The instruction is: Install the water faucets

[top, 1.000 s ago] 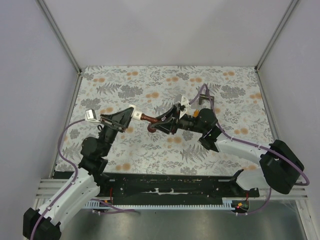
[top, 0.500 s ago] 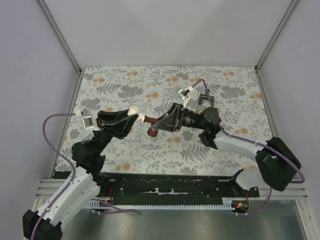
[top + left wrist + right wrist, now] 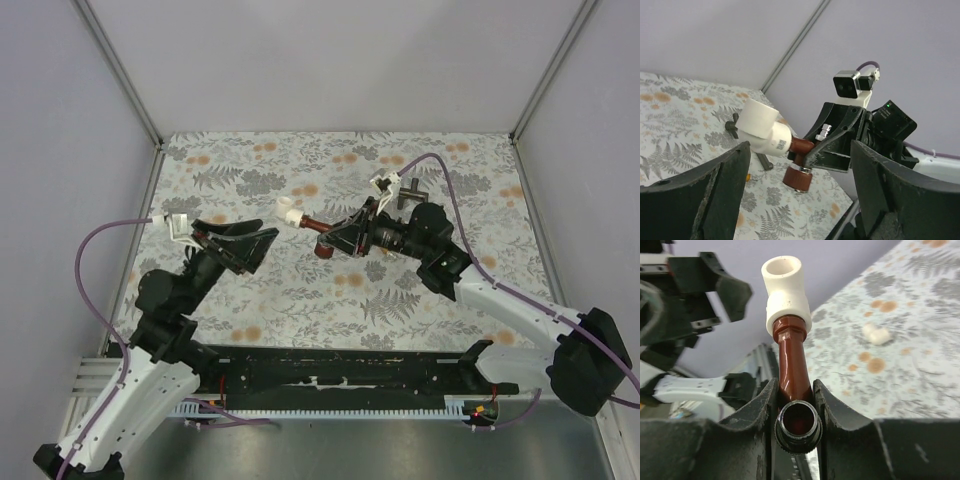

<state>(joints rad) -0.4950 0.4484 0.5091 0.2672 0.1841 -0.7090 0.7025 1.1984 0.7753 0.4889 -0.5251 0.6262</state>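
"Where did things stand?"

"Over the table [image 3: 480, 190], my left gripper [image 3: 258, 247] hung at centre-left, fingers wide apart, holding nothing. My right gripper [image 3: 345, 236], mid-frame, was clamped on the reddish-brown faucet [image 3: 318, 232], a white elbow [image 3: 291, 213] on its far end."

"And next?"

"I judged that faucet seated; next called for closing my left gripper on the white elbow."

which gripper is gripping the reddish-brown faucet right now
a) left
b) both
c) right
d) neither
c: the right gripper is shut on the reddish-brown faucet, while the left gripper is open and apart from the white elbow fitting on the faucet's end.
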